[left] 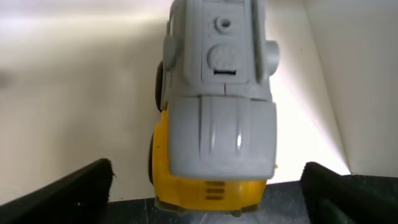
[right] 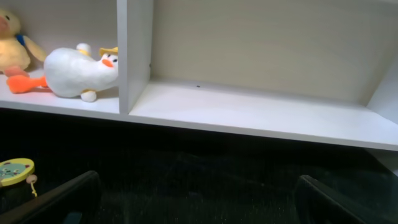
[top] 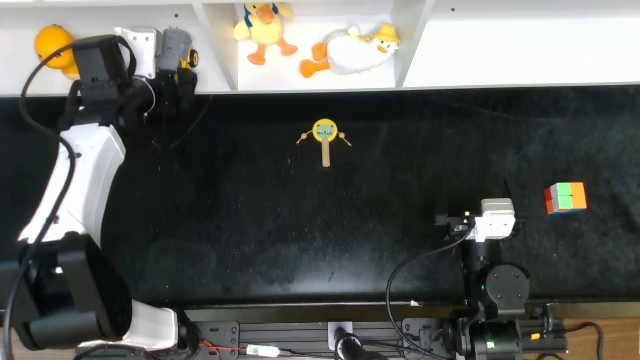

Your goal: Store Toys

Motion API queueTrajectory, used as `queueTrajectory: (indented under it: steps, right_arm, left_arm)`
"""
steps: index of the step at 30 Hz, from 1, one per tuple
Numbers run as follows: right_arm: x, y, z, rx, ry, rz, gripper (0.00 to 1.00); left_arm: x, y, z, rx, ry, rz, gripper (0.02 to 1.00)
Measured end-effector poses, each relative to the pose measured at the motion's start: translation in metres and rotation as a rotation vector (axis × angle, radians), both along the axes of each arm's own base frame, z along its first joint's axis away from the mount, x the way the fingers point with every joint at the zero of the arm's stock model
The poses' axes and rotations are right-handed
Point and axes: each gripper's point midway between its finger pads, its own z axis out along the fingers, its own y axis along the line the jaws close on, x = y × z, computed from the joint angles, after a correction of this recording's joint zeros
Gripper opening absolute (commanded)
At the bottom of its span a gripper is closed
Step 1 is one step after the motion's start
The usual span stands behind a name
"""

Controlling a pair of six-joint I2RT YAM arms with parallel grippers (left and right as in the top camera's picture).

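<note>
A grey and yellow toy truck (left: pixel 214 106) stands inside the left shelf compartment (top: pixel 100 80), also seen from above as the truck (top: pixel 177 50). My left gripper (left: pixel 208 186) is open, its fingers (left: pixel 68 190) on either side of the truck's yellow front end, apart from it. A yellow rattle drum (top: pixel 325 133) with a wooden handle lies on the black mat, and the rattle drum (right: pixel 15 171) shows at the right wrist view's edge. A colour cube (top: pixel 565 198) sits at the right. My right gripper (right: pixel 196 199) is open near the table's front, holding nothing.
An orange plush toy (top: pixel 55 45) sits at the left compartment's far left. A yellow plush duck (top: pixel 265 30) and a white plush duck (top: pixel 350 50) fill the middle compartment. The right compartment (right: pixel 261 109) is bare white board. Dividers (right: pixel 134 56) separate the compartments.
</note>
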Motion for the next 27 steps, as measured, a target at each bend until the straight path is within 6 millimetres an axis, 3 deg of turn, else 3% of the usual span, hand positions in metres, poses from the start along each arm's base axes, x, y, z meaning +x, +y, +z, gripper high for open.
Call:
queueTrajectory:
  steps: [4, 7, 12, 16, 21, 24, 27]
  right_arm:
    - [0.000, 0.000, 0.000, 0.000, -0.001, 0.000, 0.996]
    - [0.000, 0.000, 0.000, 0.000, 0.000, 0.000, 0.996]
    - [0.000, 0.000, 0.000, 0.000, 0.000, 0.000, 0.996]
    - [0.000, 0.000, 0.000, 0.000, -0.001, 0.000, 0.996]
    - [0.000, 0.000, 0.000, 0.000, 0.000, 0.000, 0.993]
    - [0.000, 0.000, 0.000, 0.000, 0.000, 0.000, 0.996]
    - [0.000, 0.000, 0.000, 0.000, 0.000, 0.000, 0.996]
  left_arm:
    - [-0.009, 0.000, -0.006, 0.000, 0.045, 0.007, 0.998]
    - [-0.027, 0.005, -0.004, 0.026, 0.084, 0.036, 0.998]
    - [-0.092, 0.007, 0.025, 0.073, 0.051, 0.077, 0.998]
    - [-0.136, 0.008, 0.052, 0.111, -0.110, 0.110, 0.998]
    - [-0.159, -0.006, 0.071, 0.135, -0.480, 0.101, 0.998]
    - [-0.181, -0.021, 0.067, 0.133, -0.641, 0.059, 0.998]
    - [-0.198, -0.027, 0.046, 0.145, -0.700, 0.034, 0.998]
